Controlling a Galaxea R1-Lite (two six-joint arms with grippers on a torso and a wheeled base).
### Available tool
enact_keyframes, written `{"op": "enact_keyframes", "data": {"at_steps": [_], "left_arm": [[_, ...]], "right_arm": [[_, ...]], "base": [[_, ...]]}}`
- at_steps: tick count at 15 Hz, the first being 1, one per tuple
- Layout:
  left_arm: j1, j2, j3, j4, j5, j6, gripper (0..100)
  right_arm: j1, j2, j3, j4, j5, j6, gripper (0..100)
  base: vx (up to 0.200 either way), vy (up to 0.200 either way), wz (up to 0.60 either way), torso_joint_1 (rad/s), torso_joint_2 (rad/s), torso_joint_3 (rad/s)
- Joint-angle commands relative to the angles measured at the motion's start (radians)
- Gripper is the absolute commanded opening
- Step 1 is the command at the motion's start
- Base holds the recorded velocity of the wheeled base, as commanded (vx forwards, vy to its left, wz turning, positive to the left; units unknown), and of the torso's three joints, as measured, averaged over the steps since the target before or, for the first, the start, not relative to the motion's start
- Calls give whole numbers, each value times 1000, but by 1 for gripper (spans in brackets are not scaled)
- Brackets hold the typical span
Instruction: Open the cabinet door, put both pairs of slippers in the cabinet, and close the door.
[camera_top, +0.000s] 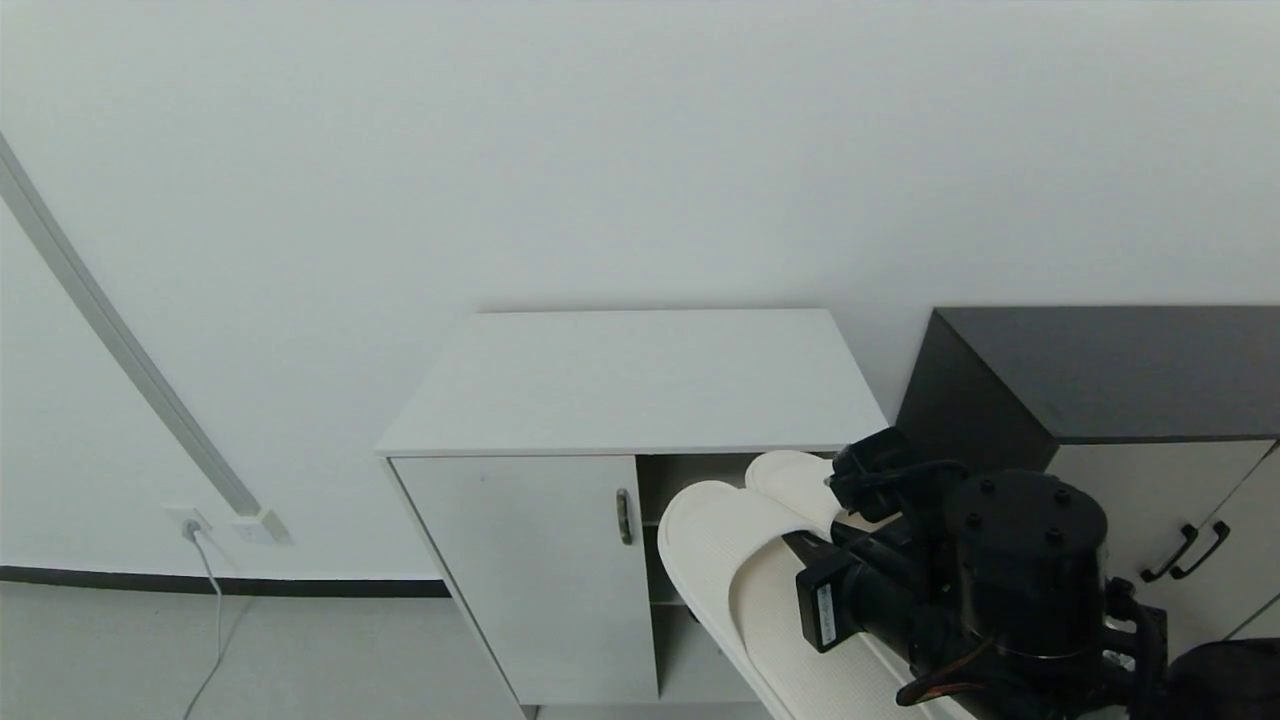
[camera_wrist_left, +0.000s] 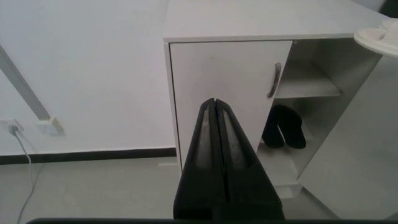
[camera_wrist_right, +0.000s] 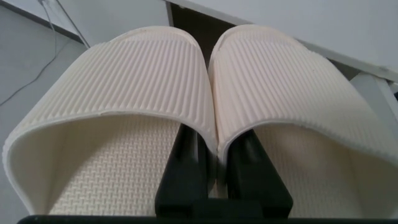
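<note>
- Right gripper (camera_wrist_right: 216, 155) is clamped on the pair of cream slippers (camera_wrist_right: 149, 74). Its two fingers reach in under the uppers and pinch the slippers' inner side walls together.
- In the head view the cream slippers (camera_top: 715, 555) lie side by side in the air. Their toes point at the open right half of the white cabinet (camera_top: 630, 385), just below its top. Whether the toes have crossed the cabinet's front edge cannot be told.
- Left gripper (camera_wrist_left: 214, 152) has its fingers pressed together with nothing between them. It hangs in front of the cabinet's closed left door (camera_wrist_left: 227, 93), apart from it.
- A curved handle (camera_wrist_left: 274, 79) sits at that door's inner edge.
- Inside the open half, a shelf (camera_wrist_left: 308, 84) is bare where it shows, and a pair of black slippers (camera_wrist_left: 284, 127) stands on the level below.
- To the right of the white cabinet stands a dark-topped cabinet (camera_top: 1100, 370).
- A wall socket (camera_top: 187, 522) with a cable plugged in is low on the wall to the left.
</note>
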Motion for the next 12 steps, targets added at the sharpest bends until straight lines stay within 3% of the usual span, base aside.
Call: {"op": "enact_keyframes", "data": {"at_steps": [1, 12], "left_arm": [[0, 1, 0, -1, 0, 0, 0], [0, 1, 0, 0, 0, 0, 0]], "right_arm": [[1, 6, 0, 0, 0, 0, 0], [1, 19, 3, 0, 0, 1, 0]], "base": [[0, 0, 0, -163, 369, 198], [0, 0, 0, -199, 470, 267]]}}
